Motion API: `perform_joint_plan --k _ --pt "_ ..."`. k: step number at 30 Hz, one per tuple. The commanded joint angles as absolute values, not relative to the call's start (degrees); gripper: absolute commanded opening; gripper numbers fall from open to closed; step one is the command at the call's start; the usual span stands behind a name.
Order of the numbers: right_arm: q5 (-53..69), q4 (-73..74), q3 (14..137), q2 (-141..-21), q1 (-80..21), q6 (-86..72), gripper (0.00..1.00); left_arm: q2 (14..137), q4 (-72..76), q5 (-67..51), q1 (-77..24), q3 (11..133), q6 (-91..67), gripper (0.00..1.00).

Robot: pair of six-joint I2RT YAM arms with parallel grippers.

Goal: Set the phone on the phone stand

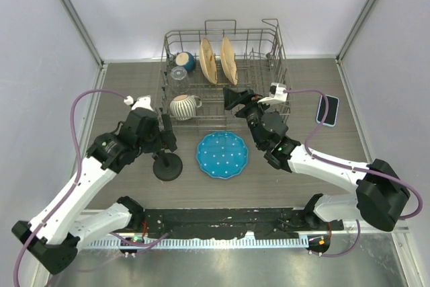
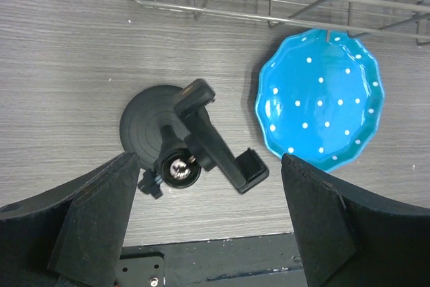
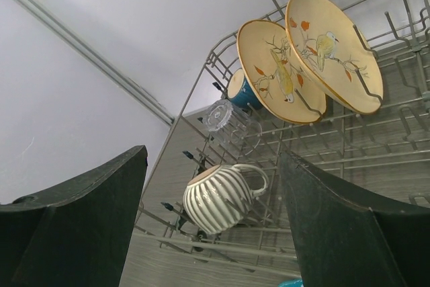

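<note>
The phone [image 1: 328, 109], light blue rimmed with a dark face, lies flat on the table at the right, beside the dish rack. It is out of both wrist views. The black phone stand [image 1: 168, 165] stands on its round base left of the blue plate; the left wrist view shows its disc base [image 2: 144, 122] and forked cradle [image 2: 215, 140] from above. My left gripper [image 1: 166, 136] is open and empty, hovering just above the stand [image 2: 209, 162]. My right gripper [image 1: 238, 99] is open and empty by the rack's front, well left of the phone [image 3: 211, 159].
A wire dish rack [image 1: 269, 38] at the back holds two yellow plates [image 3: 309, 58], a striped mug [image 3: 218, 199], a clear glass [image 3: 232, 117] and a blue cup [image 1: 185, 60]. A blue dotted plate [image 1: 222, 154] lies between the arms.
</note>
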State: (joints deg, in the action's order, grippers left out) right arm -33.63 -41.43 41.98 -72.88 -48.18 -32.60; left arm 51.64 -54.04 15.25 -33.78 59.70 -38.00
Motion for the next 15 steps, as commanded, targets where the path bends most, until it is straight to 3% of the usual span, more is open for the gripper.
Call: perform_joint_plan --k 1,9,13,15 --pt "-32.1 -41.4 42.7 -72.0 -47.6 -31.5 0.84 56.7 -56.8 23.7 -36.9 64.3 -42.0 0.90" --pt "-30.7 -39.9 43.8 -72.2 -47.1 -30.9 0.84 61.0 -56.8 25.8 -37.2 66.8 -38.9 0.79" --pt "-30.8 -39.6 43.6 -71.6 -46.8 -30.6 0.84 60.6 -56.4 25.2 -37.1 66.9 -35.3 0.62" --pt "-30.7 -39.5 43.4 -71.5 -46.6 -30.6 0.84 60.6 -56.0 24.4 -37.1 66.9 -33.9 0.61"
